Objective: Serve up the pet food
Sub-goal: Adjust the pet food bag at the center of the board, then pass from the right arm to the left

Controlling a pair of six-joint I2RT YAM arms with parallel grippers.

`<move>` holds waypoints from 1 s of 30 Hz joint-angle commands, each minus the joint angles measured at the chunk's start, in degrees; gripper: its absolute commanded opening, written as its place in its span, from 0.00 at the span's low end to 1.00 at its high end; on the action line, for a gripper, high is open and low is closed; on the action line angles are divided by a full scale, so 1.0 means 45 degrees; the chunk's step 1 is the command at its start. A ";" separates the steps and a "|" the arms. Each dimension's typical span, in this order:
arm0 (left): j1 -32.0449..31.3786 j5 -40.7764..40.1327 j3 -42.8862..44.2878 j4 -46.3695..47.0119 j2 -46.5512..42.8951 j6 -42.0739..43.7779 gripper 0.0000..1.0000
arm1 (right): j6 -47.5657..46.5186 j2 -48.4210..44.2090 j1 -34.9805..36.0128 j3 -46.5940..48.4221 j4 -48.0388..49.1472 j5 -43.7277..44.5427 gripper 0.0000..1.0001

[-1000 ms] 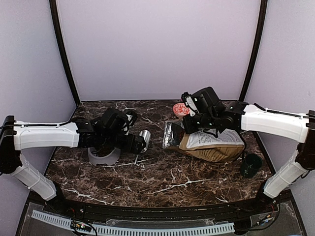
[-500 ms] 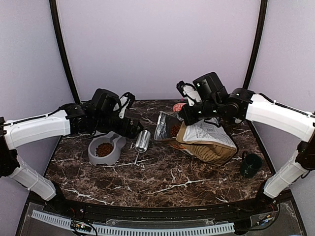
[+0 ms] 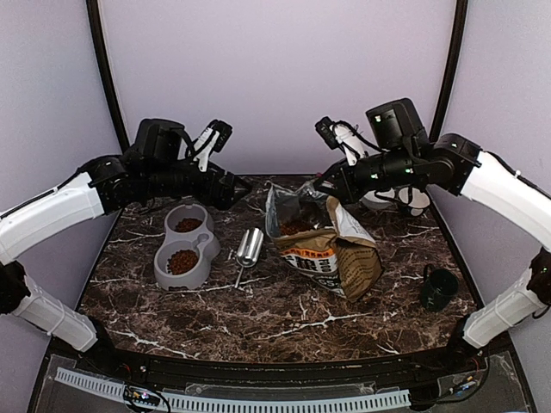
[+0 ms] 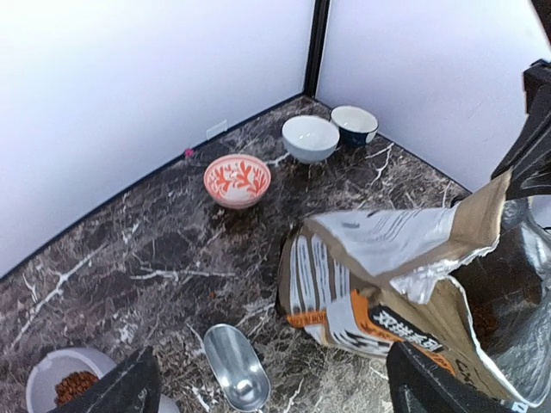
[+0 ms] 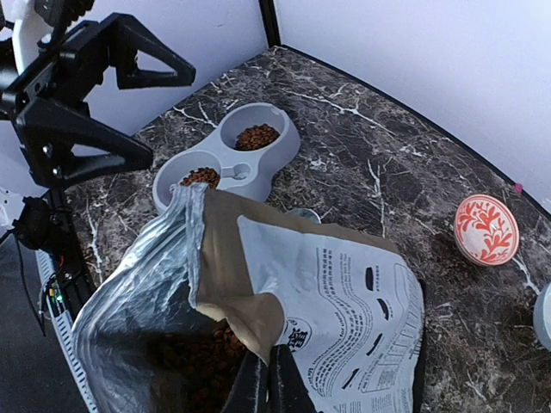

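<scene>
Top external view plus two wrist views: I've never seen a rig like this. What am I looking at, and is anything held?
Two robot arms stand at the near edge of a marble table. The top view looks down from behind them; each wrist view comes from a camera beside that arm's own fingers. The right gripper is shut on the rim of an open dog-food bag, holding it up. The left gripper is open and empty. On the table: a grey double bowl with pet food in both halves, a metal scoop, a dark mug and a red-patterned bowl.
</scene>
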 commanded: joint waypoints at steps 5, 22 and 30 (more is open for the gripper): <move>0.0525 0.2814 0.1365 -0.0697 -0.0633 0.3110 0.95 | -0.0355 -0.2034 -0.2133 0.0916 0.2862 -0.4768 0.00; 0.0708 1.0515 0.2871 0.1102 0.2858 0.7201 0.85 | -0.0726 -0.1841 -0.4277 -0.1982 0.3798 -0.8245 0.00; 0.1157 1.3341 0.3478 0.3212 0.4759 0.5763 0.62 | -0.0971 -0.2217 -0.4279 -0.2683 0.3950 -0.8155 0.00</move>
